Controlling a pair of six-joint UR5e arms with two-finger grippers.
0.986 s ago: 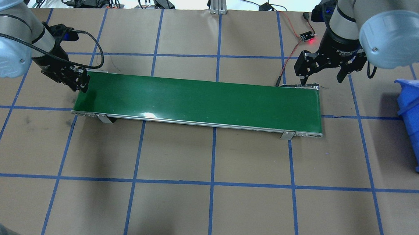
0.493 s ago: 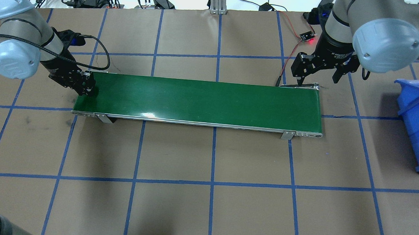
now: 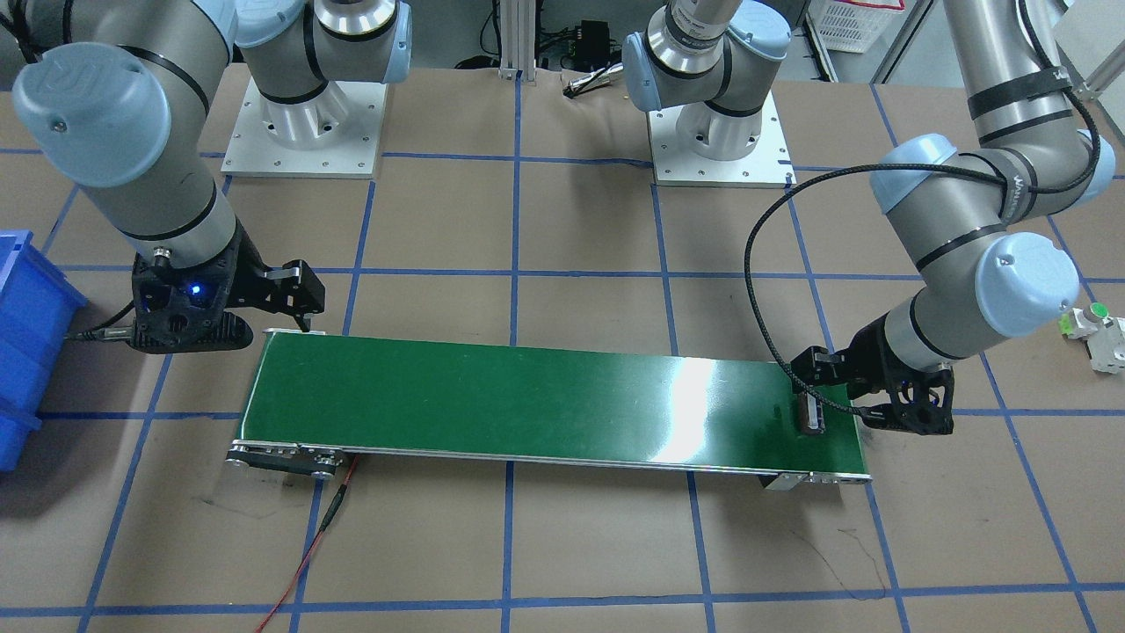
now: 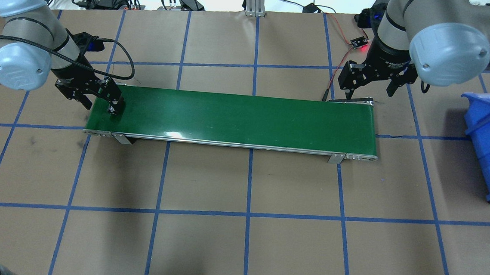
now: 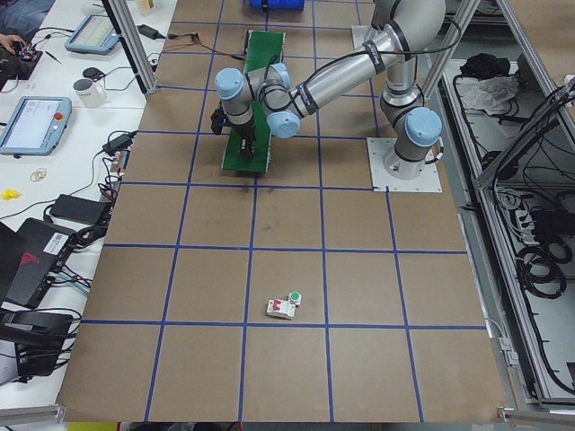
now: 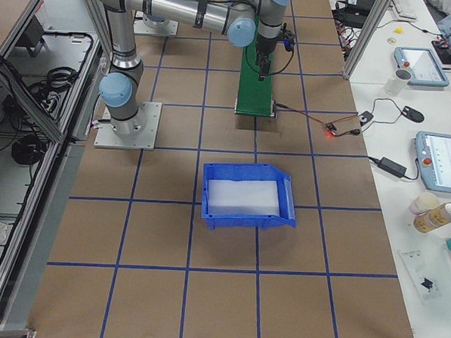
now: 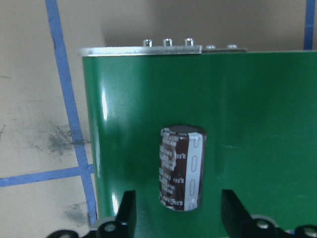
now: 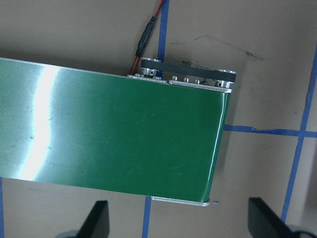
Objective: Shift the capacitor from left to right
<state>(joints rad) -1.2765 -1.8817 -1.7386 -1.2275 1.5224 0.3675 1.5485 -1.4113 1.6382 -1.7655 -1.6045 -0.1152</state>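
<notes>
Capacitor [image 7: 182, 167] lies at the 9 o'clock end of the belt [image 4: 246, 116], free inside the spread left end effector [image 7: 179, 202]. Placing looks done; next, lift clear.

A: Looks glossy on the green belt [image 4: 246, 116], with white glare streaks; bare silvery metal along the frame [image 7: 138, 50].
B: Reads as matt brown paper over the tabletop [image 4: 293, 184], scuffed grey in spots, crossed by blue tape [image 4: 250, 176].
A: Shines on the capacitor [image 7: 182, 167] too: slick dark sleeve, pale printed stripe.
B: Smooth blue plastic for the bin [image 6: 245, 218]; matt black on the fingers [image 7: 127, 213] of the left end effector [image 7: 178, 194].
</notes>
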